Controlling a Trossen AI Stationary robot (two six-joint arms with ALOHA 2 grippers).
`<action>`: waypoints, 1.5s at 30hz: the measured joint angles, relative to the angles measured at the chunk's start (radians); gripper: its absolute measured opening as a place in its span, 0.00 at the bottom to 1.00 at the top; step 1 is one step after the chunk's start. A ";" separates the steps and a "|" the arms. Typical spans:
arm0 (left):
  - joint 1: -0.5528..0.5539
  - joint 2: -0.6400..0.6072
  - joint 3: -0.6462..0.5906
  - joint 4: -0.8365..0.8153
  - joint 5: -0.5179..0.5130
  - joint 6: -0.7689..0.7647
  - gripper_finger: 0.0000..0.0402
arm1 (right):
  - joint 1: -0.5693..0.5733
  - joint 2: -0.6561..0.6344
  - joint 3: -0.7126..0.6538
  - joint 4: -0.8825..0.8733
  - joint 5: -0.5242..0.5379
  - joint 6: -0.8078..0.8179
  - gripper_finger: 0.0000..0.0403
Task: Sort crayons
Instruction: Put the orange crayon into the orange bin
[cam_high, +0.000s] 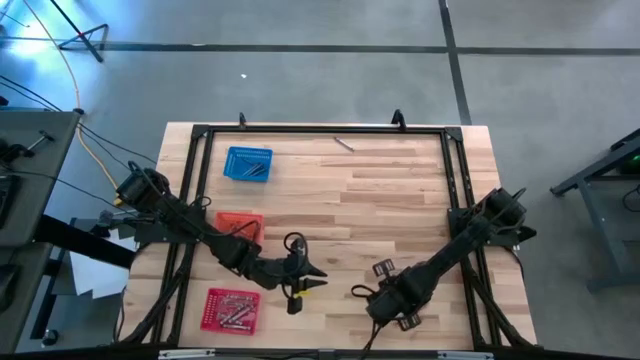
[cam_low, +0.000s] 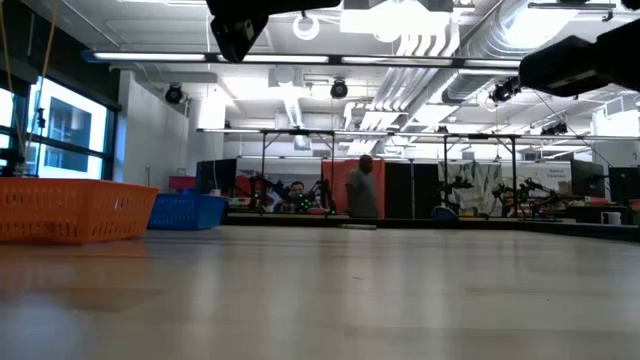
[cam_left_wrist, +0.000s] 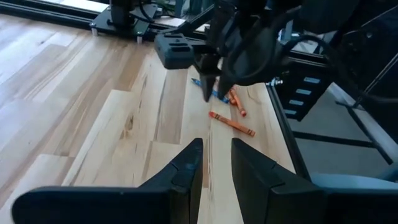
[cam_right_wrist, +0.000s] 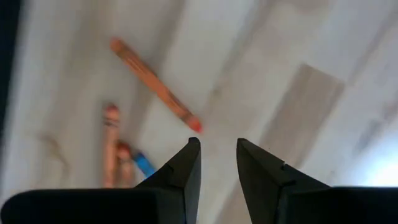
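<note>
Three square mesh baskets sit along the left side of my light wooden table (cam_high: 380, 190). The blue mesh basket (cam_high: 248, 164) near the far left corner holds a few thin sticks I cannot tell apart. The orange mesh basket (cam_high: 240, 222) at mid-left is partly hidden by my left arm. The red mesh basket (cam_high: 231, 309) at the near left edge holds a heap of crayons.

My left gripper (cam_left_wrist: 214, 163) hangs over the table's near middle, fingers a narrow gap apart, holding nothing. My right gripper (cam_right_wrist: 217, 163) reaches down near the near edge, fingers also slightly apart and empty, above loose orange crayons (cam_right_wrist: 155, 85) and a blue crayon (cam_right_wrist: 144, 164) lying on the wood.
</note>
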 joint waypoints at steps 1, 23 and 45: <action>-0.002 0.000 0.000 0.000 0.000 0.000 0.17 | 0.001 0.000 0.000 0.022 -0.015 0.007 0.24; -0.035 -0.001 0.000 0.006 -0.026 -0.025 0.17 | 0.069 0.002 -0.090 0.262 -0.038 -0.201 0.24; -0.034 -0.001 0.000 0.006 -0.026 -0.024 0.17 | 0.052 -0.006 -0.281 0.550 -0.036 -0.179 0.24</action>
